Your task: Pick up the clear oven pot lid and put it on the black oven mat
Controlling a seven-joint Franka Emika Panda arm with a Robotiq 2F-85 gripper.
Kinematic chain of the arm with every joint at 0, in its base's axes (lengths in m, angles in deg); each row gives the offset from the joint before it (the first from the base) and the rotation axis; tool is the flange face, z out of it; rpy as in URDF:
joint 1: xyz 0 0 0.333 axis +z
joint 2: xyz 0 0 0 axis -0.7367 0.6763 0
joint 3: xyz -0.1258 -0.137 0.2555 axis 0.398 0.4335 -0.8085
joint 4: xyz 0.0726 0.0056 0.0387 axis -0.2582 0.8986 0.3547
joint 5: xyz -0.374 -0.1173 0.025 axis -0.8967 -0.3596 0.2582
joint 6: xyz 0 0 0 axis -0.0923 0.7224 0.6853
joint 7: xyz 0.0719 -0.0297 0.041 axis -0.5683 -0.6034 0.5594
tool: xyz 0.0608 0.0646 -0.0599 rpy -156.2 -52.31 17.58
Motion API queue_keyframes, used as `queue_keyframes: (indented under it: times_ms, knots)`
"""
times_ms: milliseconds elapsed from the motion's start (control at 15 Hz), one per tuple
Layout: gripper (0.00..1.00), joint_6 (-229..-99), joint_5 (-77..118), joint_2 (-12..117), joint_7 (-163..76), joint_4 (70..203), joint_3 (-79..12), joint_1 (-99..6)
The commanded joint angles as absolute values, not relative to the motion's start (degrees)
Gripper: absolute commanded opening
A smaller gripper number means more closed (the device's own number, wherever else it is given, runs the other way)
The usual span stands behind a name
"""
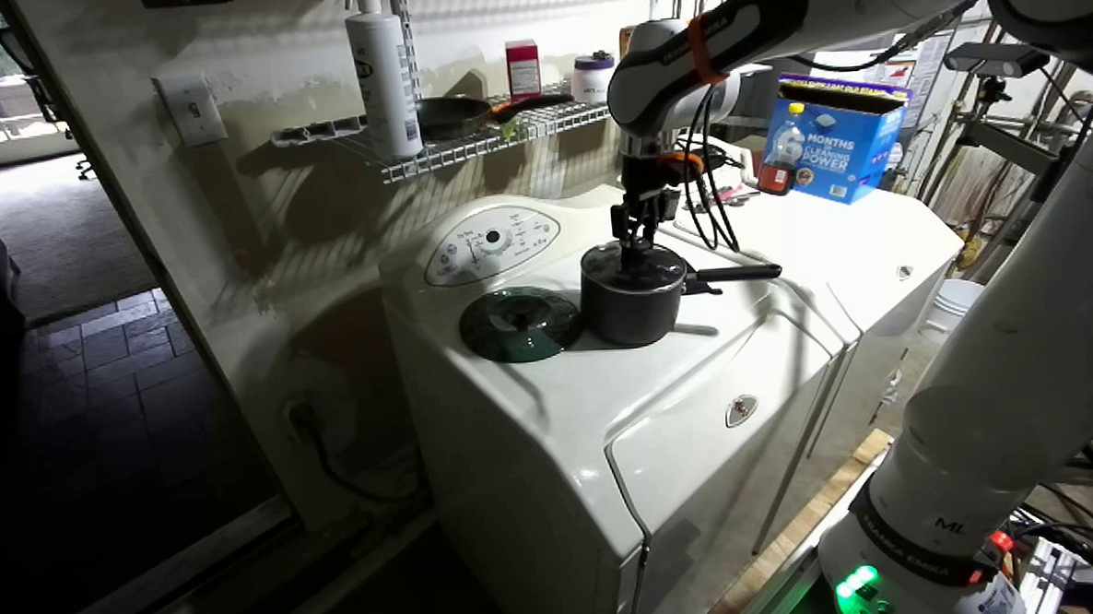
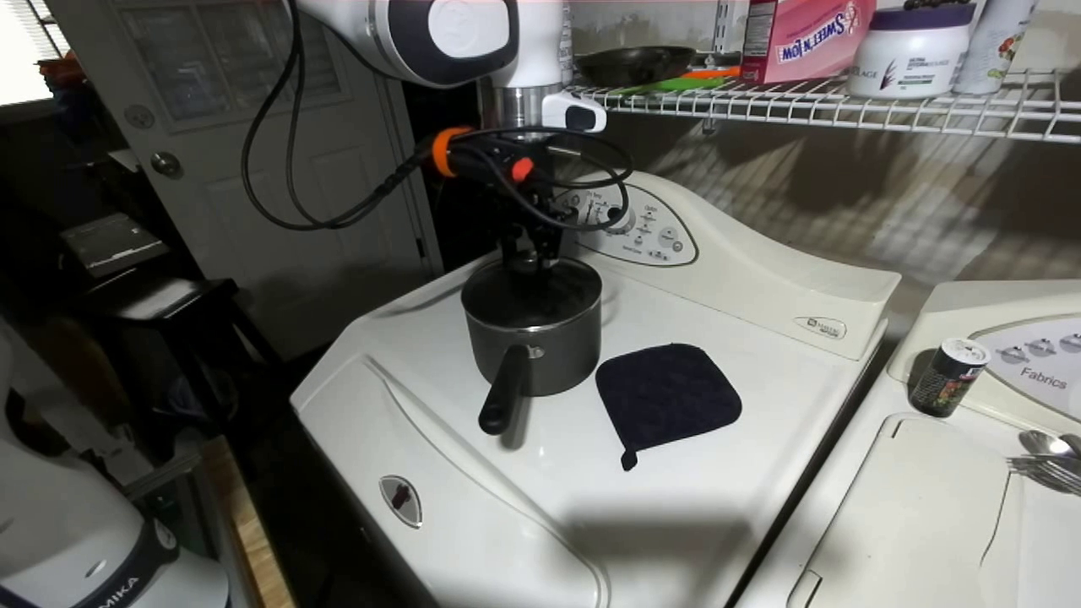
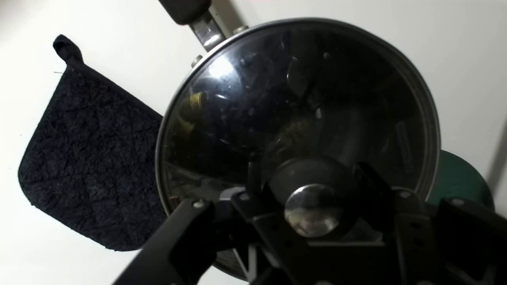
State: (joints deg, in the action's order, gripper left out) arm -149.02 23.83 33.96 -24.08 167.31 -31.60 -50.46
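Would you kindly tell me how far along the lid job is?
Done: the end effector is down at the clear lid. In hand: the grasp; its fingers flank the knob, contact unclear. Left: lifting the lid off the pot and laying it on the black oven mat alongside.

Brand names and words were legible.
In an exterior view, a blue box (image 1: 842, 142) at upper right bore "MONTHS" and "CLEANING POWER", the arm base (image 1: 917, 543) at lower right "FRANKA EMIKA". In an exterior view, a pink box (image 2: 806, 40) at upper right read "Sweet'N Low", a control panel (image 2: 1039, 359) at the right edge "Fabrics".
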Motion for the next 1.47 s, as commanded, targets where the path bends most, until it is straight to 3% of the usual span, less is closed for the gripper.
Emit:
queue_keyframes:
  times_ms: [0,733,1400]
  knots:
    - [0.34,-148.19,24.07,32.11,-23.7,167.07,-32.12,-50.66]
    - [0.34,-144.35,24.54,28.44,-23.96,163.32,-32.06,-50.52]
    - [0.34,-143.78,29.58,35.32,-25.86,149.11,-26.68,-54.92]
